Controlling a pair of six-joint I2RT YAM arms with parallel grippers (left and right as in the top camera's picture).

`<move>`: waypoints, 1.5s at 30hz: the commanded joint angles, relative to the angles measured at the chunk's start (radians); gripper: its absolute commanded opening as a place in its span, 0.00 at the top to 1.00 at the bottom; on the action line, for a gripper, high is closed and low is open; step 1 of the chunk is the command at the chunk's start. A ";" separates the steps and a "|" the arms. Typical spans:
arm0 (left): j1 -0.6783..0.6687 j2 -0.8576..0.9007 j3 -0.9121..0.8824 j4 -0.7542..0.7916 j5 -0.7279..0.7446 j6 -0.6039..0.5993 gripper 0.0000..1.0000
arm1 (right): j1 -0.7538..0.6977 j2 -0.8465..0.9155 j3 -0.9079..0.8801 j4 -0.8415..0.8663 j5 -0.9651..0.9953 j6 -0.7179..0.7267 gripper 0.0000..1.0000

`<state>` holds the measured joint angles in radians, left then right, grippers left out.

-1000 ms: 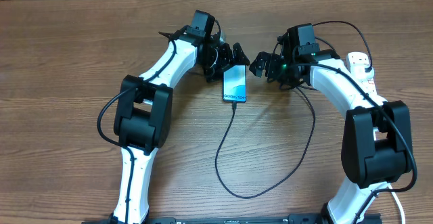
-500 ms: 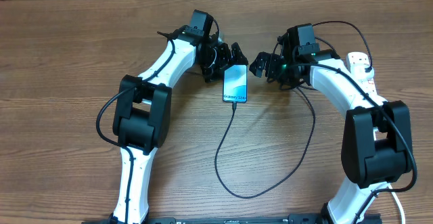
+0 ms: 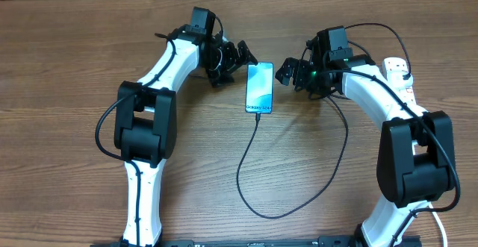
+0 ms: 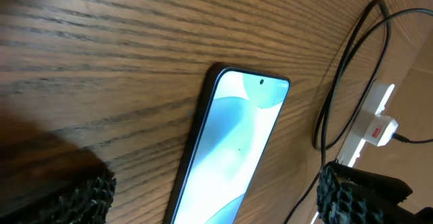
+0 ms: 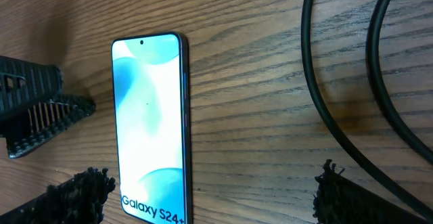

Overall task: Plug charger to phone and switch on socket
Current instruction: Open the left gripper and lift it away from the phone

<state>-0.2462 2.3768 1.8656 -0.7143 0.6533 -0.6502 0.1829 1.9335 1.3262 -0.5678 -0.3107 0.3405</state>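
Locate phone (image 3: 259, 87) flat on counter (image 3: 75, 127), upper centre, screen lit, with charger (image 3: 239, 174) apparently seated at its lower edge. Note left gripper (image 3: 237, 59) and right gripper (image 3: 285, 72) spread wide, empty, flanking phone as if to steady it. Find socket (image 3: 399, 72) at upper right, switch likely pending.

The phone (image 5: 150, 126) carries the only wording that can be read: "Galaxy S24+" in dark letters along the bottom edge of its lit blue screen, clear from the right wrist camera; from overhead the same line is a tiny dark strip at the screen's near end, too small to read; the power strip (image 3: 398, 74) bears red marks, also too small to read.
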 commanded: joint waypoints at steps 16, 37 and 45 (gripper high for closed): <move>0.009 -0.221 0.069 -0.266 -0.455 0.315 0.00 | -0.008 -0.035 0.023 0.006 0.021 0.004 0.00; 0.011 -0.390 0.069 -0.388 -0.560 0.314 0.00 | -0.008 -0.035 0.023 0.011 0.021 0.003 0.00; 0.011 -0.390 0.069 -0.388 -0.560 0.314 0.00 | -0.009 -0.035 0.024 0.016 0.044 0.003 0.00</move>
<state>-0.2398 2.0113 1.9144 -1.1007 0.1104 -0.3588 0.1829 1.9335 1.3262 -0.5514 -0.2882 0.3401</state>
